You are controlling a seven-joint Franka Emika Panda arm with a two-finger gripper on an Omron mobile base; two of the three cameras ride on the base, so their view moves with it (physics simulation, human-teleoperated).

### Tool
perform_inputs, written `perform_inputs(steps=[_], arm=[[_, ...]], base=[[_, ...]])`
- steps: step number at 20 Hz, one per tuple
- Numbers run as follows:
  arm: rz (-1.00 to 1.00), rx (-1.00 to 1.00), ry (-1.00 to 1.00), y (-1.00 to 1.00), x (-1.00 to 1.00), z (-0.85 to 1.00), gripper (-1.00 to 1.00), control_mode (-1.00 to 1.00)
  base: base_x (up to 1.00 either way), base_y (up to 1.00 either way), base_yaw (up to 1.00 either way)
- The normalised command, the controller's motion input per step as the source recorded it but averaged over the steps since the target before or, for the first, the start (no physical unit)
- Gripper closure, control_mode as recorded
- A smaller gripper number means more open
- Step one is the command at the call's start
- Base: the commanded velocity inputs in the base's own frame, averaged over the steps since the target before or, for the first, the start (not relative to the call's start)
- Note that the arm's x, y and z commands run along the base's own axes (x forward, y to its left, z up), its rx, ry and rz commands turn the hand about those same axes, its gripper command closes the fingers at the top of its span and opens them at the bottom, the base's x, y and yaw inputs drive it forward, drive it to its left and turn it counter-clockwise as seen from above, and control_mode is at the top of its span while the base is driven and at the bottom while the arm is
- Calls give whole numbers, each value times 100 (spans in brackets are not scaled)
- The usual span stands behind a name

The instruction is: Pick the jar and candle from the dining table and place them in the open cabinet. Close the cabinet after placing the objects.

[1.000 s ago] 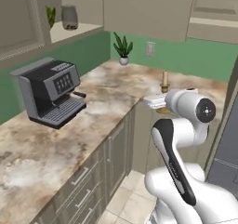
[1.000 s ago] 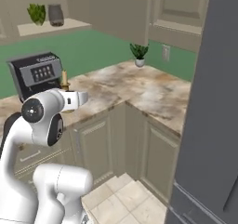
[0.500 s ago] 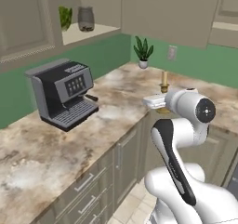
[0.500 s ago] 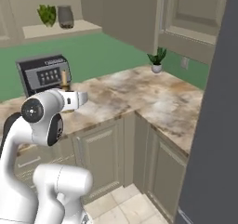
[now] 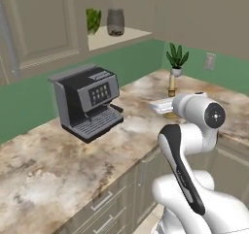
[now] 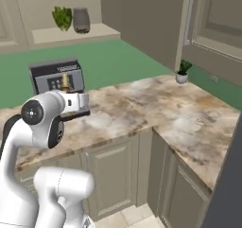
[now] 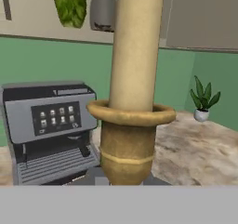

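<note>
the gripper (image 5: 164,107) is closed on the candle (image 7: 135,46), whose cream stick rises upright from between the fingers and whose brass-gold holder (image 7: 128,144) sits right above them in the hand view; the fingertips themselves cannot be made out. beyond the fingers stands a black and grey coffee machine (image 7: 49,128) on the marbled counter (image 5: 58,165). up past it, the jar (image 7: 103,8) sits beside a leafy plant (image 7: 70,5) on the shelf of the cabinet (image 5: 116,36), well apart from the gripper
</note>
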Motion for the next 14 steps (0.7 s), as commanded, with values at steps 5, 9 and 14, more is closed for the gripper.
perform_inputs(steps=[5, 9, 14], arm=[[0, 0, 0, 0, 0, 0, 100, 100], [0, 0, 0, 0, 0, 0, 100, 100], [0, 0, 0, 0, 0, 0, 100, 100]], base=[[54, 0, 23], [49, -1, 24], [38, -16, 20]])
